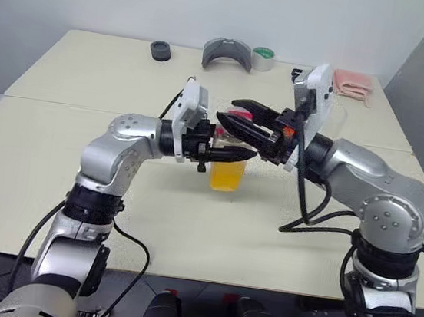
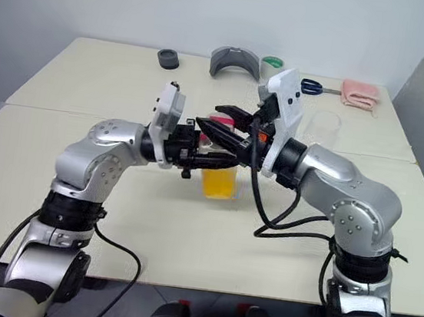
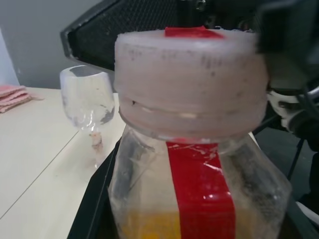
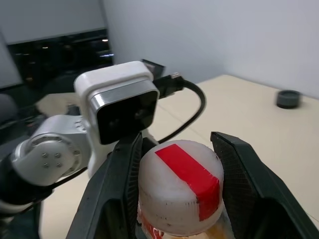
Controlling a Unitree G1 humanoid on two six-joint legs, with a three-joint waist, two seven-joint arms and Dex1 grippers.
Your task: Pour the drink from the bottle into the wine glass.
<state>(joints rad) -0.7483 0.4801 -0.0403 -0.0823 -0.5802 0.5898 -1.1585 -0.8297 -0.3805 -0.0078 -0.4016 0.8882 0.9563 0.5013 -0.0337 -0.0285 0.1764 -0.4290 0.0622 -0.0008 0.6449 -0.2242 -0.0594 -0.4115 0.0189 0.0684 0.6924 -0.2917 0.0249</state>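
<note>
While the left hand (image 1: 232,155) stays out of the pouring for now, it is clamped narrow on the upper body of the bottle (image 1: 227,170), holding it upright above the worktop (image 1: 54,185) roughly midway between the two arms, with the drink (image 1: 225,177) filling the lower part. From the opposite side the right hand (image 4: 179,164) reaches in level at the white cap (image 4: 178,191), its two black fingers (image 4: 239,169) standing one on each side of the cap; the gap looks nearly closed, but I cannot tell whether the pads are actually pressing on it. What the next move turns on is that the cap's axis runs straight up while the right hand lies across it, so unscrewing would mean turning about the vertical, with the left hand bracing the body against that twist. Beyond the right forearm, toward the far right of the worktop, the wine glass (image 2: 322,128) stands upright and empty, well apart from the bottle and nearer the right arm, so the pour will likely need the bottle carried over to that side.
</note>
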